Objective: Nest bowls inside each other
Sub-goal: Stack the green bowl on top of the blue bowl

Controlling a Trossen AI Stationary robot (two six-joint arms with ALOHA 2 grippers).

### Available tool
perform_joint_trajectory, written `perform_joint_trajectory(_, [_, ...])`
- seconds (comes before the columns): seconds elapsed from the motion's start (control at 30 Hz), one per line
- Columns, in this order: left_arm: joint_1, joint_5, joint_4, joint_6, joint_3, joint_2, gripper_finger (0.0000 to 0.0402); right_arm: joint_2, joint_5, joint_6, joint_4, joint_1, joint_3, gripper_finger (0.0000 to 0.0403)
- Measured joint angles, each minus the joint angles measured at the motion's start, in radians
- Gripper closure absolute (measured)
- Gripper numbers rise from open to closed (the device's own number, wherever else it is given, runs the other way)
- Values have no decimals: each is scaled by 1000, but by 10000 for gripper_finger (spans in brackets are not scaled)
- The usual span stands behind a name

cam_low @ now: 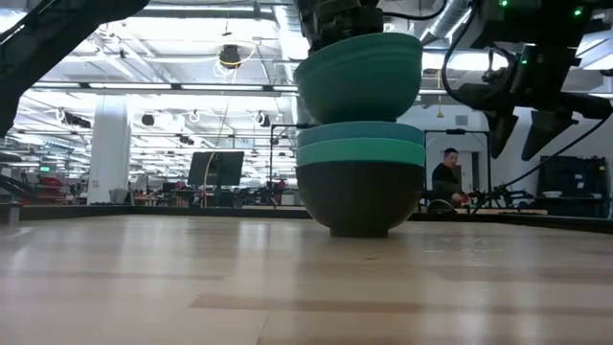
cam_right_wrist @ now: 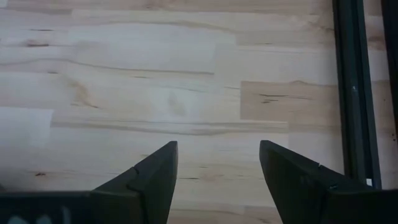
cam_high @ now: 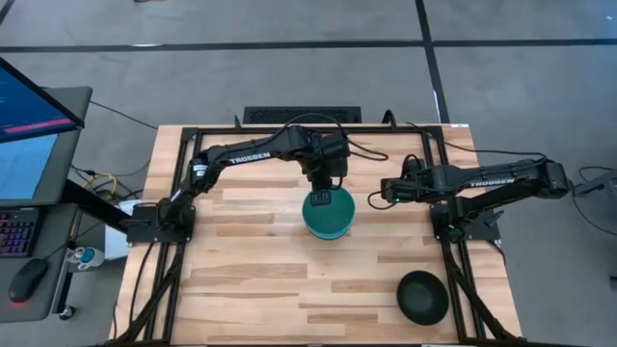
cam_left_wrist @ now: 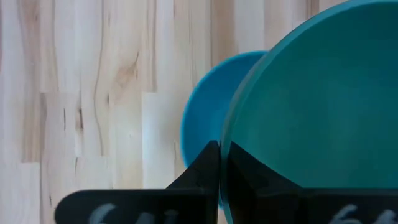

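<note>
My left gripper (cam_high: 324,199) is over the table's middle, shut on a teal-green bowl (cam_high: 328,216) (cam_low: 359,72) (cam_left_wrist: 323,99). That bowl hovers just above a stack (cam_low: 360,177): a black bowl (cam_low: 359,201) stands by its base on the table, with two cyan rims (cam_low: 360,144) nested in it. The top cyan bowl (cam_left_wrist: 208,118) also shows in the left wrist view. A second black bowl (cam_high: 422,297) stands alone near the table's near right corner. My right gripper (cam_right_wrist: 217,168) (cam_high: 386,189) waits open, right of the stack, above bare wood. My left gripper pinches the teal-green bowl's rim (cam_left_wrist: 231,134) on its far side, one finger inside the bowl and one outside. The fingers come from above, pointing down. The bowl is lifted clear, mouth up and nearly level, hanging directly over the stack.
Black frame rails (cam_high: 439,241) run along the table's left and right sides, and one rail (cam_right_wrist: 354,93) shows in the right wrist view. Open wood lies near and left of the stack. A desk with a monitor and keyboard (cam_high: 19,231) stands off the table's left.
</note>
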Motion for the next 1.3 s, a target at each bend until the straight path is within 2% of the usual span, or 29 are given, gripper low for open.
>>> perform_joint_trajectory(0.13, [0, 17, 68, 0, -33, 0, 401, 0, -2, 0, -1, 2, 0, 152])
perform_joint_trajectory(0.77, [9, 8, 14, 1, -214, 0, 401, 0, -13, -9, -2, 2, 0, 152])
perform_joint_trajectory(0.87, [-2, -18, 30, 3, -204, 0, 401, 0, -16, -10, -2, 2, 0, 152])
perform_joint_trajectory(1.1, [-12, -9, 165, -5, -171, -2, 401, 0, -20, -23, -2, 2, 0, 152])
perform_joint_trajectory(1.3, [-8, -1, 96, -7, -171, -2, 401, 0, -23, -27, -2, 2, 0, 152])
